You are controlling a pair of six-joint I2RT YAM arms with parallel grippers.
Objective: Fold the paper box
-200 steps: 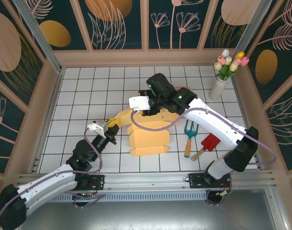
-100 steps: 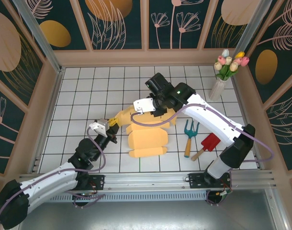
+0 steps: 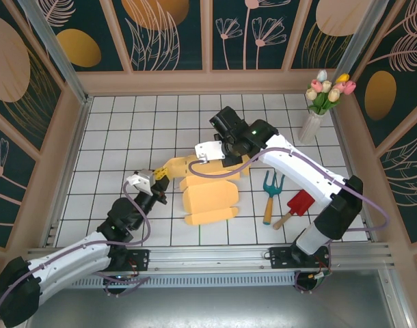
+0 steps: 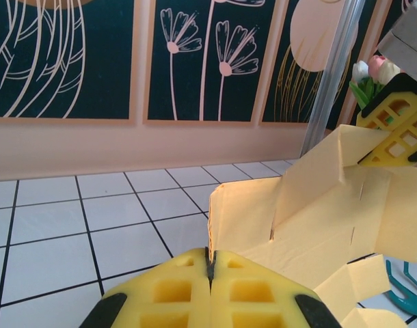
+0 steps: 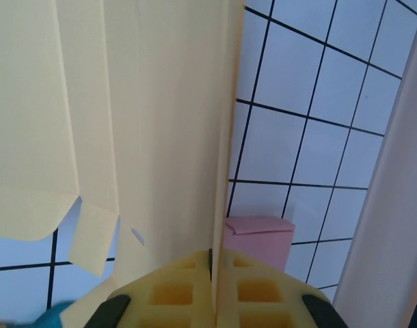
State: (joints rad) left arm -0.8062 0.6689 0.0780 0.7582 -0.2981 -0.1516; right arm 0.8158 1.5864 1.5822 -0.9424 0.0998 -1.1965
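Paper box [image 3: 210, 197], yellow card, part-unfolded, lies mid-bench on the white gridded bench [image 3: 113, 137], between the two arms. Its near panels lie flat on the tiles, and its far side is lifted under the right arm. Left end effector [image 3: 160, 180] is at the box's left flap. In the left wrist view its yellow fingers [image 4: 167, 294] are pressed together at the bottom, pinching the edge of a flap, with the left end effector [image 4: 210, 265] clamped on the paper box [image 4: 318, 205] and no gap between the pads. Right end effector [image 3: 225, 154] is at the box's far edge. In the right wrist view the right end effector [image 5: 211, 263] is closed on a thin upright panel edge of the paper box [image 5: 126, 102], with card running up from between the fingers [image 5: 256, 290]. The left wrist view also shows a yellow latticed finger gripping the top of a raised, tilted panel at the right side. Pink block [image 5: 259, 236] sits on the tiles just past the box. Teal hand fork [image 3: 271, 195] and red trowel [image 3: 297, 206] lie right of the box, near but apart from it. Vase of tulips [image 3: 323, 96] stands in the far right corner, well apart.
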